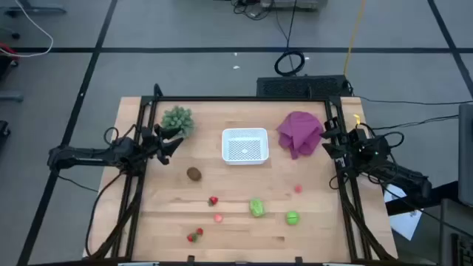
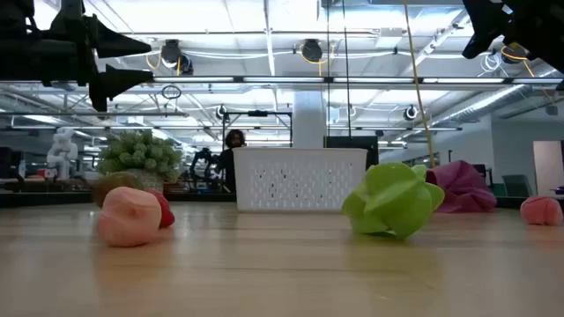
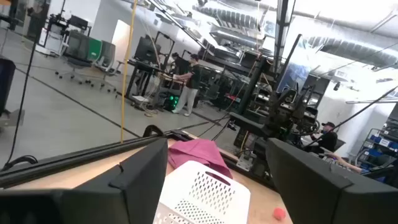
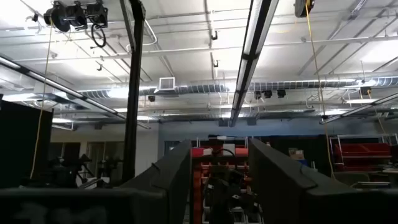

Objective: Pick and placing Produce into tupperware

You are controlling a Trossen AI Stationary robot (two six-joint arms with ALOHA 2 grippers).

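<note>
The white perforated tupperware (image 1: 244, 145) stands at the table's middle, toward the far side, and shows in the low view (image 2: 300, 177) and between my left fingers (image 3: 200, 191). The produce lies loose on the near half: a brown oval (image 1: 194, 174), red and pink bits (image 1: 213, 200) (image 1: 218, 217) (image 1: 196, 235) (image 1: 298, 189), and two green pieces (image 1: 256, 207) (image 1: 293, 217). My left gripper (image 1: 171, 145) hovers open over the table's left side, pointing toward the tupperware. My right gripper (image 1: 329, 140) is open, raised at the right edge.
A spiky grey-green plant (image 1: 178, 120) sits just beyond my left gripper. A crumpled purple cloth (image 1: 299, 131) lies right of the tupperware, close to my right gripper. Black frame rails (image 1: 140, 185) run along both table sides. People stand in the room beyond.
</note>
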